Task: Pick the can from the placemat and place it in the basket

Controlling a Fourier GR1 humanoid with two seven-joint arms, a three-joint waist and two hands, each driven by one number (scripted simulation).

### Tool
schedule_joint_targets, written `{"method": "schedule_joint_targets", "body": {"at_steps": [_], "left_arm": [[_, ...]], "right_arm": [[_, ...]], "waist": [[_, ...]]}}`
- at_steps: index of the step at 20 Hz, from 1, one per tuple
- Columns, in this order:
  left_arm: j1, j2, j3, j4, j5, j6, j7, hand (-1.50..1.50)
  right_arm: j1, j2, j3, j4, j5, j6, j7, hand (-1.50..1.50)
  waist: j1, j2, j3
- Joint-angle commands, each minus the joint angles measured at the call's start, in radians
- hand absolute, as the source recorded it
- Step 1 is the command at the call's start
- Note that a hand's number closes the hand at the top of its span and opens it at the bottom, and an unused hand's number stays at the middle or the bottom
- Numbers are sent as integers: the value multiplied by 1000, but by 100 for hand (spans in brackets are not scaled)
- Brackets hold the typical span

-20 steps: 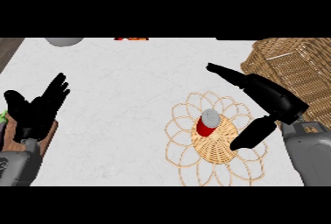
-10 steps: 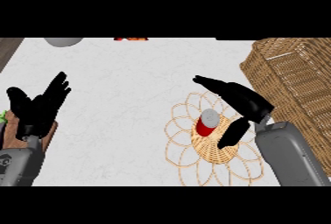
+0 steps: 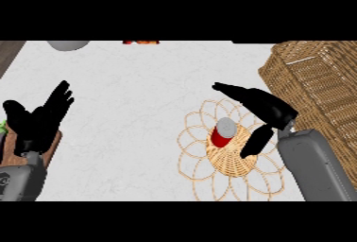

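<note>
Head view: a red cylindrical can with a silver top is seen upright on a round woven wicker placemat. The black right hand is spread open beside it, not gripping. The black left hand is held open at the left edge. A brown woven wicker basket is seen at the right.

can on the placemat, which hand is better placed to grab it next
Right. The right hand hangs open just beside the can on the placemat, fingers above it and thumb to its right, with the basket on the same side. The left hand rests open at the far left edge.
</note>
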Motion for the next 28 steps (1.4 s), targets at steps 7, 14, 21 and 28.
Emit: {"method": "schedule_joint_targets", "body": {"at_steps": [7, 14, 21, 28], "left_arm": [[-57, -23, 47, 53, -18, -48, 14, 0], [10, -32, 65, 16, -30, -75, -8, 0], [13, -50, 77, -7, -52, -76, 5, 0], [-42, -49, 89, 32, -73, -72, 2, 0]], "right_arm": [[12, 12, -38, 39, 9, 48, -133, -150], [106, 59, 40, -63, 125, -3, -66, -150], [28, 39, -6, 109, 191, -38, -157, -150], [102, 119, 162, 87, 356, -153, -152, 150]], "waist": [[-2, 1, 0], [-2, -1, 0], [3, 1, 0], [0, 0, 0]]}}
